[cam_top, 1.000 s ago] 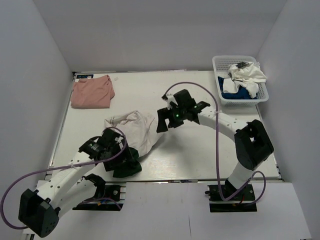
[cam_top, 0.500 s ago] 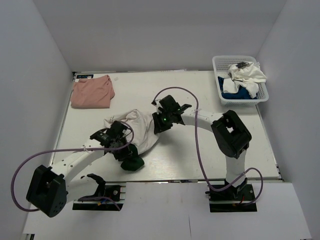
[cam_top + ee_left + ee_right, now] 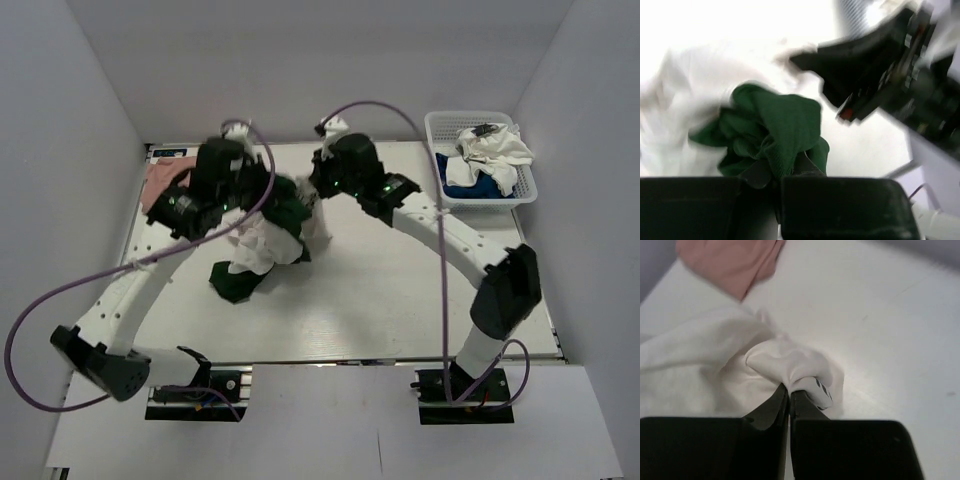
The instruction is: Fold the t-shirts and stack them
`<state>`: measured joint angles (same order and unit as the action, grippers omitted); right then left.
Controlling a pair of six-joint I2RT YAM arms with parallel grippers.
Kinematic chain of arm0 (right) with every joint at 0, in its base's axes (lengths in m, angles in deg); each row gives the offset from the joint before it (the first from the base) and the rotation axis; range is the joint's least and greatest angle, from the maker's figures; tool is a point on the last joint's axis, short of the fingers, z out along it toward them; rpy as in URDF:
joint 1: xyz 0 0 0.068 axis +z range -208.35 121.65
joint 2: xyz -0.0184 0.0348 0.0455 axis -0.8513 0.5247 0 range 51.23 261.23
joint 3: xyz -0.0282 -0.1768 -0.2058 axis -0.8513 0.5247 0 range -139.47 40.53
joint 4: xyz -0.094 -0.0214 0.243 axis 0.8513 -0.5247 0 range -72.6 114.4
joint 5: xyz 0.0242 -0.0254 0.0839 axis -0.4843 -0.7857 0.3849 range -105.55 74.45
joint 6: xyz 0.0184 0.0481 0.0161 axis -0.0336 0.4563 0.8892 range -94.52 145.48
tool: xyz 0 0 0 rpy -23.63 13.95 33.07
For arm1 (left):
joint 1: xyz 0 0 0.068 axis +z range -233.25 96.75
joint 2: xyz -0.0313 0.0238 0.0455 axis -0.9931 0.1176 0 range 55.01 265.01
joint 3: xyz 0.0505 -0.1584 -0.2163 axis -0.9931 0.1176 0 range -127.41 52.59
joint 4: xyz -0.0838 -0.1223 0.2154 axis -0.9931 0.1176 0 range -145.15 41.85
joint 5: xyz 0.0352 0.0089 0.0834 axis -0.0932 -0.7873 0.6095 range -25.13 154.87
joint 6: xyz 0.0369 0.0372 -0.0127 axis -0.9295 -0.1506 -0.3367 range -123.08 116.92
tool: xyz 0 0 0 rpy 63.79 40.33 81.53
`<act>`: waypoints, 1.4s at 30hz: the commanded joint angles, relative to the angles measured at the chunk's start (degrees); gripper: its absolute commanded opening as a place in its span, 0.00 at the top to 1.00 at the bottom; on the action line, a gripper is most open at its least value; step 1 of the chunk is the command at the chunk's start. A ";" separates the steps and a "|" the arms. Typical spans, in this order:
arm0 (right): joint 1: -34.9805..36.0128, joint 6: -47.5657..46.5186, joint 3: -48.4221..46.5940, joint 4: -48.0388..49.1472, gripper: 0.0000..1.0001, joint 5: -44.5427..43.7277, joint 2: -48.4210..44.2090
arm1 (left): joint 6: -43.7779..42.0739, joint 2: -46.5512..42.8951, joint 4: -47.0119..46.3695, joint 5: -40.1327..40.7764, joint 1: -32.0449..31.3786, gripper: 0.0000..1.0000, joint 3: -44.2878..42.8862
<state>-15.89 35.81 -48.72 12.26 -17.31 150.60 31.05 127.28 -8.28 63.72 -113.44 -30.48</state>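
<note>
The white t-shirt with dark green sleeves [image 3: 262, 243] hangs bunched above the table between both grippers. My left gripper [image 3: 283, 203] is shut on a dark green sleeve [image 3: 775, 132], with the cloth pinched between its jaws [image 3: 777, 172]. My right gripper [image 3: 320, 195] is shut on a fold of the white cloth [image 3: 790, 362], pinched at its tips [image 3: 790, 390]. The other green sleeve [image 3: 235, 283] droops down to the table. A folded salmon-pink t-shirt [image 3: 160, 185] lies at the far left, partly behind my left arm, and shows in the right wrist view [image 3: 735, 260].
A white lattice basket [image 3: 432, 130] stands at the far right corner. It holds a crumpled white t-shirt [image 3: 495, 148] over a royal blue one [image 3: 462, 180]. The right arm's black housing [image 3: 890, 75] fills the upper right of the left wrist view.
Both grippers have closed on the green-sleeved t-shirt and lifted it from the near-middle of the table up toward the far side. Both arms are now raised and close together.
</note>
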 commanded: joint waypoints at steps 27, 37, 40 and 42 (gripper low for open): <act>-3.26 -0.76 26.08 0.55 1.00 -5.41 -31.09 | -10.69 -4.05 -9.61 8.45 0.31 1.00 14.53; -1.85 8.05 44.26 -2.70 0.78 19.50 -27.74 | 3.66 -22.68 4.28 9.67 -0.39 0.29 36.31; -1.59 4.88 39.35 -6.74 0.27 20.13 -28.88 | 4.45 -24.72 4.90 9.15 -0.39 0.00 33.24; -1.85 4.00 36.28 -8.50 0.10 18.64 -29.32 | 4.45 -24.72 4.90 9.15 -0.39 0.00 30.70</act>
<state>-17.58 41.25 -6.12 4.79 -0.83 123.92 33.28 102.91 -3.78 71.63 -113.99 4.19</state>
